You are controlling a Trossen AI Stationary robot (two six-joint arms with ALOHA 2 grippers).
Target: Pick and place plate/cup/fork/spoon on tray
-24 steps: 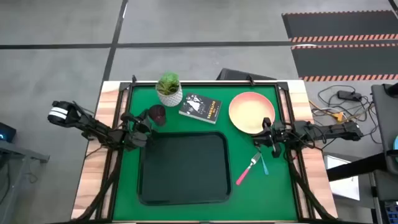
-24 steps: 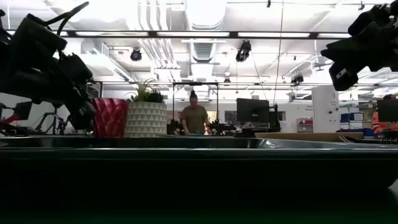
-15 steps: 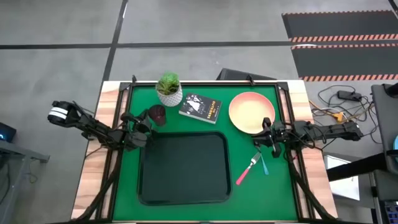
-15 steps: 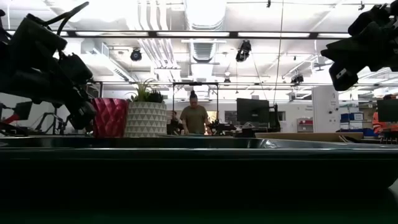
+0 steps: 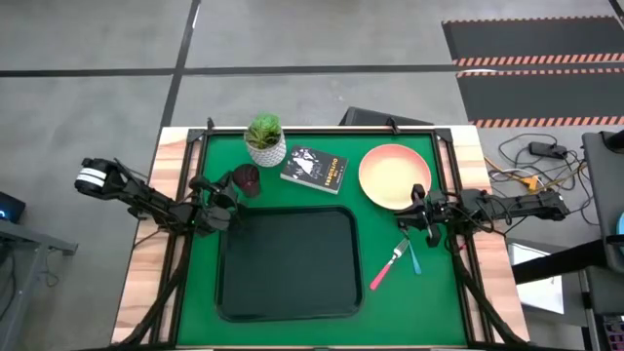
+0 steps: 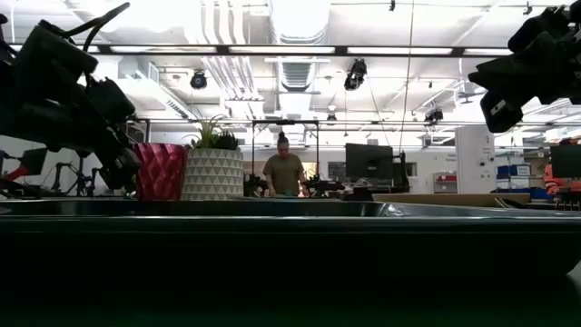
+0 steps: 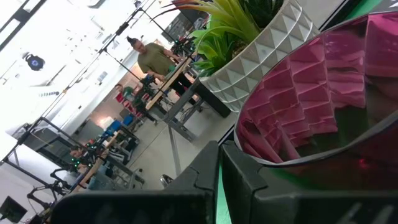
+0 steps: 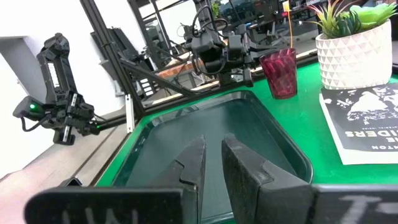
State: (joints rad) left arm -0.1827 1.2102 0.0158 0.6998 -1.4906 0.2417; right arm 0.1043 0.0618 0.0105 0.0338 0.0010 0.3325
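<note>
1. Comparing with the pictures from a moment before, nothing on the worktop (image 5: 214, 292) has changed place; both arms hold the same pose, so no item is on the tray (image 5: 288, 263) yet and the task is only at its start.
2. At the left, the left gripper (image 5: 222, 203) hangs just beside the cup (image 5: 247, 179), at the tray's far left corner; its jaws are nearly pressed together, with only a thin gap, and pinch nothing.
3. In the middle, the potted plant (image 5: 264, 140) and the black book (image 5: 315, 169) stand beyond the tray.
4. At the right, the plate (image 5: 393, 175) lies beyond the right gripper (image 5: 421, 216), whose jaws are also almost together and empty. The fork (image 5: 385, 265) and the spoon (image 5: 410, 255) lie near it, beside the tray.
5. The worktop is green felt with wooden edges; the room behind is a bright workshop, where a person (image 6: 284, 172) stands far off.
</note>
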